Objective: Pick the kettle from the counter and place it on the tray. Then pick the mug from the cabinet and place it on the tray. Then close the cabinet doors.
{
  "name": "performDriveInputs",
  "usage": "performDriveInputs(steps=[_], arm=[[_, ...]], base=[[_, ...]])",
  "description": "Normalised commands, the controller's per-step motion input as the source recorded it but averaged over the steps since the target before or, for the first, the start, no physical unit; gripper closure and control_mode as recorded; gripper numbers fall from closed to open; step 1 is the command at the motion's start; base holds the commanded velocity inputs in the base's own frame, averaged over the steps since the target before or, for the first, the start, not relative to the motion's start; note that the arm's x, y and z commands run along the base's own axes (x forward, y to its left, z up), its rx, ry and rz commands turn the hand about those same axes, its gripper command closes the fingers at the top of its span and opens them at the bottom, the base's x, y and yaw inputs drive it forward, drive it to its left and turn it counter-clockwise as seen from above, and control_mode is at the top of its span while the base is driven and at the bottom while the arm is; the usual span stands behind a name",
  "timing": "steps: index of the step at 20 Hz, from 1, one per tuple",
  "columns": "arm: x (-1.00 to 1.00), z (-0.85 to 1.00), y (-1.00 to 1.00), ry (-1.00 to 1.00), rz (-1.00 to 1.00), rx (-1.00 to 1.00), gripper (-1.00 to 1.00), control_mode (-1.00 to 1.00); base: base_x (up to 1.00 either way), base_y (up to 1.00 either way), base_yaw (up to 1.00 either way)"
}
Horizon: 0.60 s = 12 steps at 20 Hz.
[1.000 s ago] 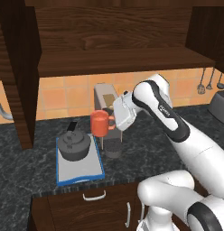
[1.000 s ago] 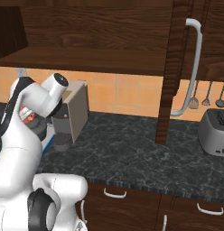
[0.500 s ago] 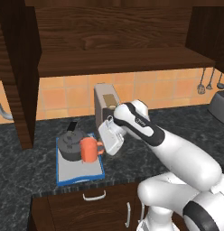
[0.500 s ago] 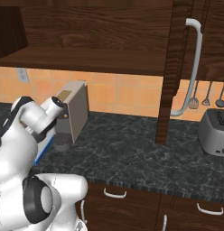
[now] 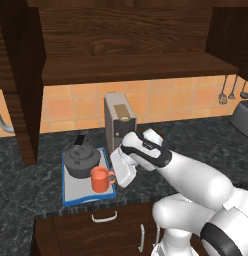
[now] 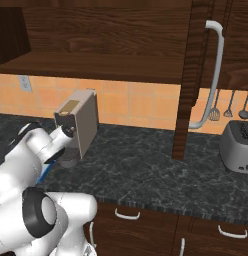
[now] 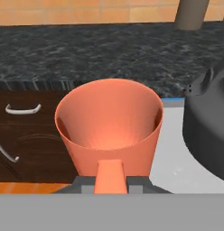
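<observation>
Hand view: kettle (image 7: pixel 208 131) is cut off at 3 o'clock. The mug (image 7: pixel 109 128) handle is between the finger pads (gripper (image 7: pixel 111 182) closed on it). Right base view: toaster (image 6: pixel 239 146) cropped at 3 o'clock.

Held upright by the gripper just above the tray (image 5: pixel 71 192): the orange-red mug (image 5: pixel 99 179), open mouth up, handle pointing right, right beside the kettle (image 5: pixel 81 160). Resting toward the tray's back: that squat dark grey kettle, lid on, black handle arching up. Lying flat near the front edge of the speckled counter (image 5: pixel 26 190): the blue-rimmed tray. Hanging open above: the cabinet (image 5: pixel 131 45), with the cabinet doors (image 6: pixel 198 75) swung wide.
</observation>
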Motion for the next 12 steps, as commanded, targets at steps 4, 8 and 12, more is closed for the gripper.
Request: performDriveInputs(steps=[4, 8, 12], arm=[[0.33, -0.32, 0.0, -0.12, -0.12, 0.0, 1.0, -1.0], [0.21, -0.32, 0.01, -0.02, -0.11, 0.0, 1.0, -1.0], [0.23, -0.42, 0.05, 0.0, -0.1, 0.0, 1.0, -1.0]], base=[[0.0, 0.0, 0.0], [0.0, 0.0, 0.0], [0.0, 0.0, 0.0]])
